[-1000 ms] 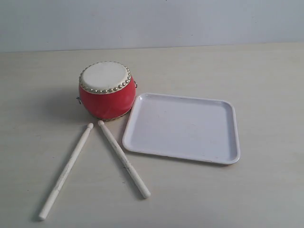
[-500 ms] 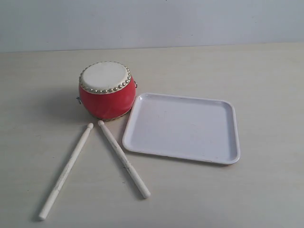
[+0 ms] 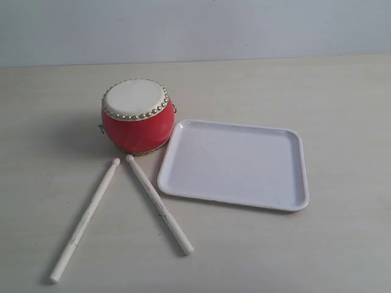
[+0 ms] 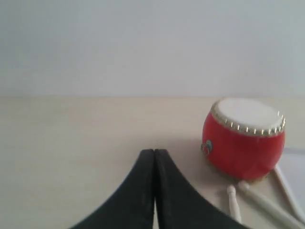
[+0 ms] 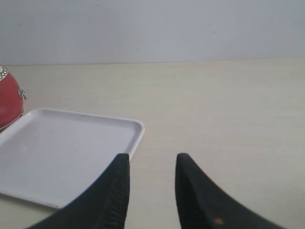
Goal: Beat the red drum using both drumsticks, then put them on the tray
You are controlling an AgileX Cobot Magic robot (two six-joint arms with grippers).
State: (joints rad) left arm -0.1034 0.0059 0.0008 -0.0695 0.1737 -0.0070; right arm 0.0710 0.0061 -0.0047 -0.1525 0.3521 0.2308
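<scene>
Left hand [image 4: 154, 153] pressed closed and empty, right hand [image 5: 151, 160] parted and empty, both short of the red drum [image 3: 135, 116] at the exterior view's upper left; drumsticks [image 3: 85, 218] lie on the table [image 3: 342, 91] below it, tray [image 3: 238, 162] at centre right.

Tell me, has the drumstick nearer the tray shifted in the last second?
No. That drumstick keeps the same gap from the tray and red drum.

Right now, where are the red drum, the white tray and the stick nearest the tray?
red drum [image 3: 135, 97], exterior view, cream skin top.
tray [image 3: 235, 165], exterior view, bare floor.
stick nearest the tray [image 3: 159, 204], exterior view, mid-shaft.
</scene>
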